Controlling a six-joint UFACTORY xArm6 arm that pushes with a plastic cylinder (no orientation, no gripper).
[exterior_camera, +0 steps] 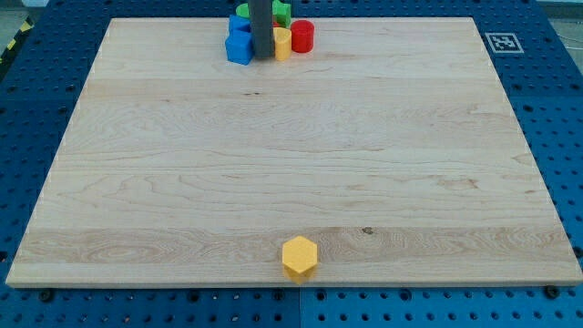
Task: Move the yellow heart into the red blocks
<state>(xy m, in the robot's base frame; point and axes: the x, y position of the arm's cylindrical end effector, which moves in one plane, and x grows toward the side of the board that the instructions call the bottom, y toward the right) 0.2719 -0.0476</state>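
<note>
A tight cluster of blocks sits at the view's top middle of the wooden board (291, 164). A yellow block (283, 43), its shape partly hidden by the rod, lies between my rod and a red cylinder (302, 36), touching the cylinder's left side. My tip (262, 57) is down in the cluster, right against the yellow block's left side. Blue blocks (239, 44) sit just left of the tip. Green blocks (284, 12) lie behind it. I cannot tell whether the rod hides another red block.
A yellow hexagon (300, 257) lies alone near the board's bottom edge, a little right of the middle. A black-and-white marker tag (502, 42) is just off the board's top right corner. Blue pegboard surrounds the board.
</note>
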